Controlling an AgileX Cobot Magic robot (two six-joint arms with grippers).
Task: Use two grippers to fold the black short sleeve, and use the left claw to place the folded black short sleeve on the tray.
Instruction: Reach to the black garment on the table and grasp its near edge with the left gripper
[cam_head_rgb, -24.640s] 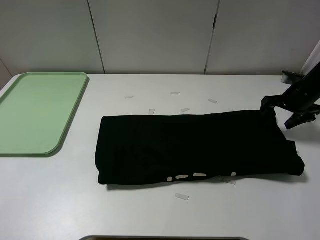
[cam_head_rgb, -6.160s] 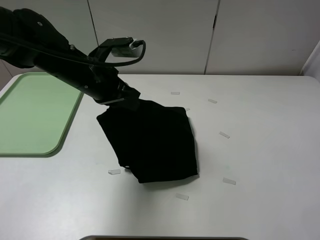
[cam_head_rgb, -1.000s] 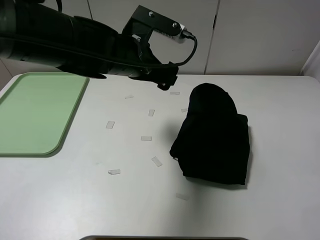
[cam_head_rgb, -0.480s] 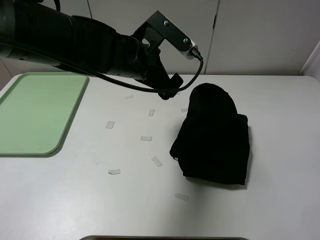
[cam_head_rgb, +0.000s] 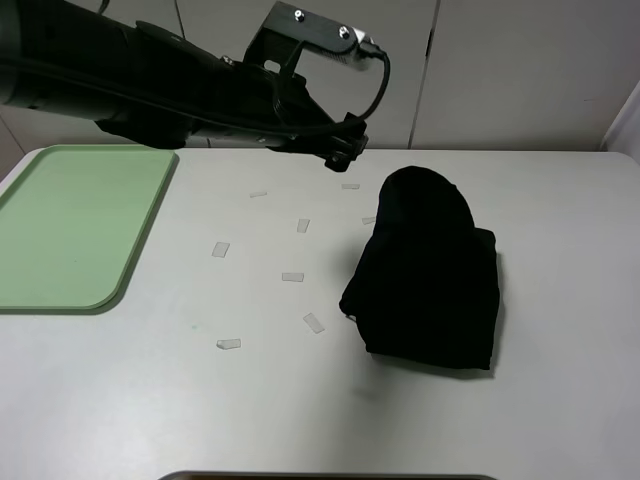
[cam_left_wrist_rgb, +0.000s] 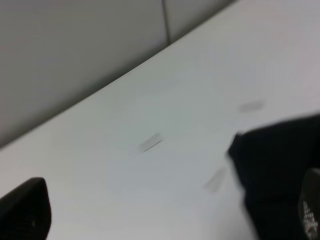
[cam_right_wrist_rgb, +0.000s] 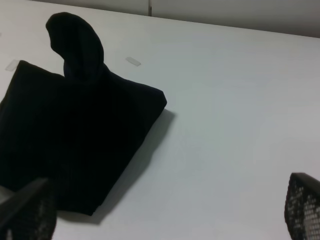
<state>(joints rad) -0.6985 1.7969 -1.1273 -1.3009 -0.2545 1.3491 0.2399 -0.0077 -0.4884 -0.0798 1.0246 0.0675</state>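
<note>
The black short sleeve (cam_head_rgb: 430, 275) lies folded in a bundle right of the table's middle, with a rounded hump at its far end. The green tray (cam_head_rgb: 70, 225) sits at the left, with nothing on it. My left gripper (cam_head_rgb: 343, 152) hovers over the table's far edge, just left of the hump and apart from it. In the left wrist view the left gripper (cam_left_wrist_rgb: 167, 210) is open and empty, with the cloth's edge (cam_left_wrist_rgb: 280, 165) near one finger. My right gripper (cam_right_wrist_rgb: 167, 210) is open and empty above the table beside the cloth (cam_right_wrist_rgb: 75, 125); it is out of the exterior high view.
Several small clear tape strips (cam_head_rgb: 292, 276) lie scattered on the white table between the tray and the cloth. White cabinet doors (cam_head_rgb: 300, 70) stand behind the table. A dark edge (cam_head_rgb: 330, 476) shows at the front.
The left arm's wrist turned and its gripper dipped toward the cloth, then rose back toward the far edge. The cloth has gone from a long flat strip to a folded bundle.
</note>
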